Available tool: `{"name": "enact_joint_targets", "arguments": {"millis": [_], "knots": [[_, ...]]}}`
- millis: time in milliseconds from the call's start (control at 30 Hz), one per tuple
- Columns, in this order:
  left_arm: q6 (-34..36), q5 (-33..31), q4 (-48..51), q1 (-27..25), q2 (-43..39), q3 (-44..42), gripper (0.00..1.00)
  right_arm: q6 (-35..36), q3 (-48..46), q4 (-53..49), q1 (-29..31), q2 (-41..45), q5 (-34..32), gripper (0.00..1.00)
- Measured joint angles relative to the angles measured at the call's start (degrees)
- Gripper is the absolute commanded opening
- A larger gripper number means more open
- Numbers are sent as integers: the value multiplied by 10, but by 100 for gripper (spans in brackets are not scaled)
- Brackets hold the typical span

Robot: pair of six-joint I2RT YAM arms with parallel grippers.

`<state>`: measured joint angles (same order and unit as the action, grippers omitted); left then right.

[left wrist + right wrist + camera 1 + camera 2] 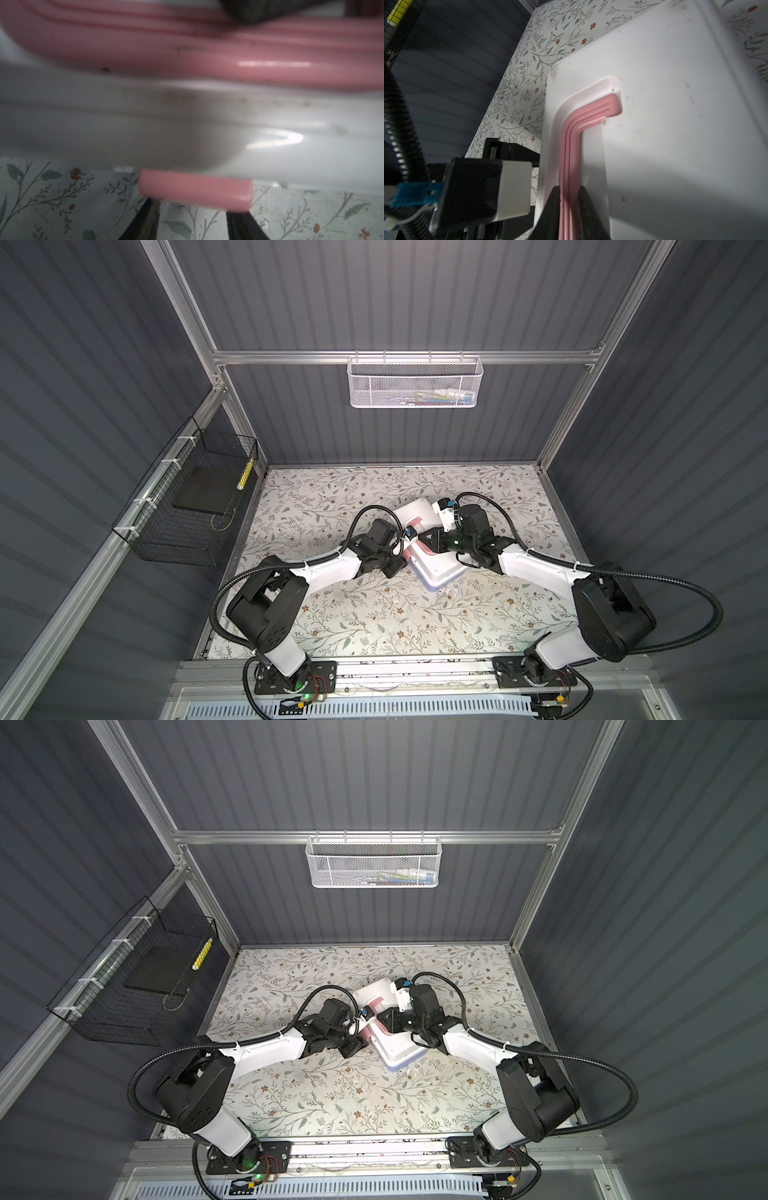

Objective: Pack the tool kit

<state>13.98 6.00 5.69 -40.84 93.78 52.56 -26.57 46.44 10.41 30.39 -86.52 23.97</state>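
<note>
Dark grey ribbed walls (pixel 415 302) in an aluminium frame close off three sides of a floral-patterned worktop (pixel 374 614). Its front half lies bare, as do wide strips along the left edge and the back wall.

One tool kit (pixel 440 568) sits near the middle of the worktop, turned on a diagonal and well clear of every edge. Its white lid (pixel 675 104) lies down over the light blue base (pixel 436 588), which shows only as a thin strip at the near corner.

Two arms reach in from the front rail and meet over the kit:
- The right tool (pixel 569 191) is pressed onto the single pink handle (pixel 571 133), one dark finger on each side of it, in the recess of the lid.
- The left tool (pixel 194 207) sits at the kit's left long side, at the single pink latch (pixel 195 191). Its two fingers (pixel 145 220) stand apart, and the latch hides their tips. I cannot tell whether they pinch it.

Two baskets hang on the frame, well away from the kit:
- A white mesh basket (pixel 413 383) hangs on the back rail, holding small items too blurred to name.
- A black wire basket (pixel 183 506) hangs on the left rail, holding one dark flat pad (pixel 205 489) and one yellow-and-white strip (pixel 245 475).
</note>
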Motion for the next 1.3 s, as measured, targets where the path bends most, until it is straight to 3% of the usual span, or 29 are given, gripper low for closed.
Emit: {"name": "enact_joint_targets", "arguments": {"millis": [1300], "knots": [[0, 2, 44, -1, 25, 38, 25, 0, -4, 6, 2, -3, -1, 19]]}}
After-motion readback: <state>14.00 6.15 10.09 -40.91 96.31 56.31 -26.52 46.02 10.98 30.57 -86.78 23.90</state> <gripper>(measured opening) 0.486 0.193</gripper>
